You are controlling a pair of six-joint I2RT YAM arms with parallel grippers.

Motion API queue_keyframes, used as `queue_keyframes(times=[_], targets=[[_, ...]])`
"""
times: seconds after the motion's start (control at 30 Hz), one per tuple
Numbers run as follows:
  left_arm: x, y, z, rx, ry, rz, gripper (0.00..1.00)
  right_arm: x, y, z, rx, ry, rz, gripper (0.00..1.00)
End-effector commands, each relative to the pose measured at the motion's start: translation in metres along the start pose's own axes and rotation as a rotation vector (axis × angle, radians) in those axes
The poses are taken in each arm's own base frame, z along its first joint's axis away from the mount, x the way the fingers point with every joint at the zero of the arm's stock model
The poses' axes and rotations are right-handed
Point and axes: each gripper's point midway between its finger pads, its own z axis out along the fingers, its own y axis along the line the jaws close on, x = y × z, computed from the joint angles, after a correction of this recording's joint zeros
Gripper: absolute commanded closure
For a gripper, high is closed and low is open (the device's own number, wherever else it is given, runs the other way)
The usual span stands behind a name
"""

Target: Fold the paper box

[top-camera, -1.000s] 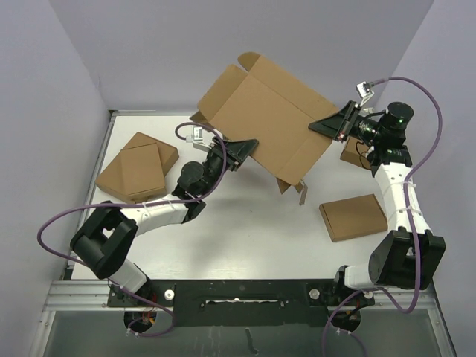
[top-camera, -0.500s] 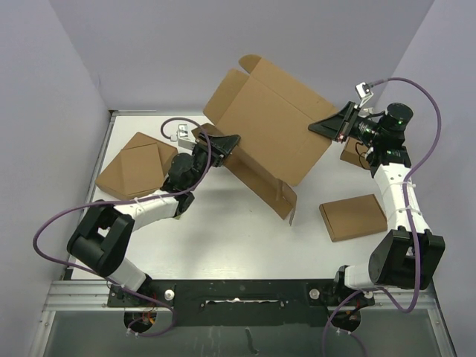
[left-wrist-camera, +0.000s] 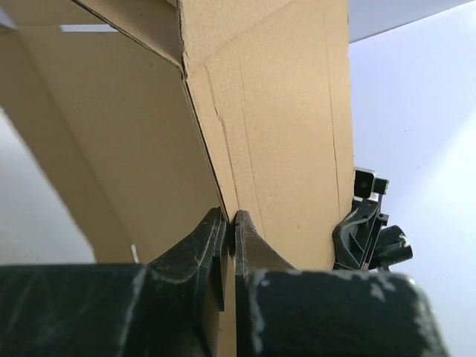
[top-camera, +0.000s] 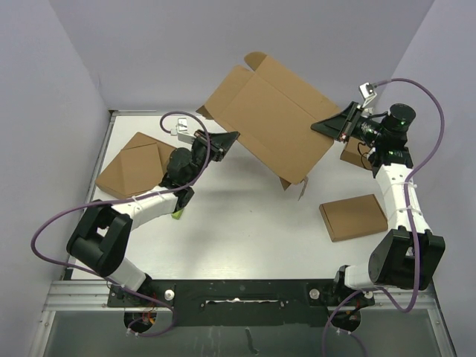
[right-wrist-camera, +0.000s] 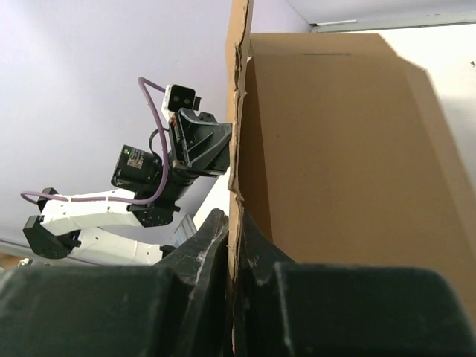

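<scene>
The paper box (top-camera: 271, 115), a large brown die-cut cardboard sheet with flaps, hangs tilted above the back of the table, held between both arms. My left gripper (top-camera: 232, 137) is shut on its lower left edge. In the left wrist view the fingertips (left-wrist-camera: 230, 219) pinch the cardboard (left-wrist-camera: 282, 134) along a crease. My right gripper (top-camera: 321, 126) is shut on the box's right edge. The right wrist view shows that edge (right-wrist-camera: 236, 149) clamped between the jaws (right-wrist-camera: 232, 223). A small flap (top-camera: 294, 184) dangles at the box's lower corner.
A flat brown box (top-camera: 137, 167) lies at the left, another (top-camera: 353, 217) at the right, and a third (top-camera: 349, 154) behind the right arm. A small green block (top-camera: 178, 215) peeks out under the left forearm. The walls stand close behind.
My left gripper opened, moved back-left along the box and closed on its left edge. The long hanging flap swung up and the box stayed at about the same height. The right gripper kept its grip.
</scene>
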Motion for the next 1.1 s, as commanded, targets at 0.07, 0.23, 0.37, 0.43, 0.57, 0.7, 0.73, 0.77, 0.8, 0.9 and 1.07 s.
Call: queue_keyframes(times=[0.07,0.23,0.37,0.43,0.57,0.7,0.73,0.77,0.8,0.9,1.07], targets=[[-0.007,-0.042,-0.002,0.097,0.001,0.048,1.00,-0.010,0.023,-0.003,-0.055,0.000,-0.083,1.00],[-0.003,-0.043,-0.005,0.100,0.031,0.060,0.70,-0.028,0.033,-0.005,-0.069,-0.024,-0.124,1.00],[0.005,-0.034,-0.022,0.096,0.081,0.146,0.52,-0.042,0.041,-0.007,-0.066,-0.041,-0.180,1.00],[0.009,-0.025,-0.040,0.110,0.102,0.220,0.51,-0.046,0.044,-0.007,-0.060,-0.044,-0.208,1.00],[0.015,-0.004,-0.085,0.150,0.140,0.366,0.51,-0.050,0.045,-0.007,-0.041,-0.044,-0.261,1.00],[0.021,0.046,-0.118,0.026,0.197,0.421,0.51,-0.057,0.052,-0.005,0.001,-0.041,-0.358,1.00],[0.023,0.056,-0.124,-0.003,0.208,0.432,0.51,-0.060,0.056,-0.004,0.000,-0.045,-0.375,1.00],[0.024,0.066,-0.129,-0.032,0.210,0.435,0.51,-0.062,0.061,-0.004,-0.005,-0.047,-0.381,1.00],[0.024,0.074,-0.134,-0.052,0.207,0.439,0.51,-0.065,0.065,-0.002,-0.013,-0.048,-0.386,1.00],[0.019,0.088,-0.143,-0.064,0.160,0.462,0.51,-0.072,0.088,-0.001,-0.043,-0.055,-0.398,1.00],[0.005,0.113,-0.148,-0.153,0.118,0.476,0.54,-0.076,0.127,-0.005,-0.120,-0.055,-0.397,1.00]])
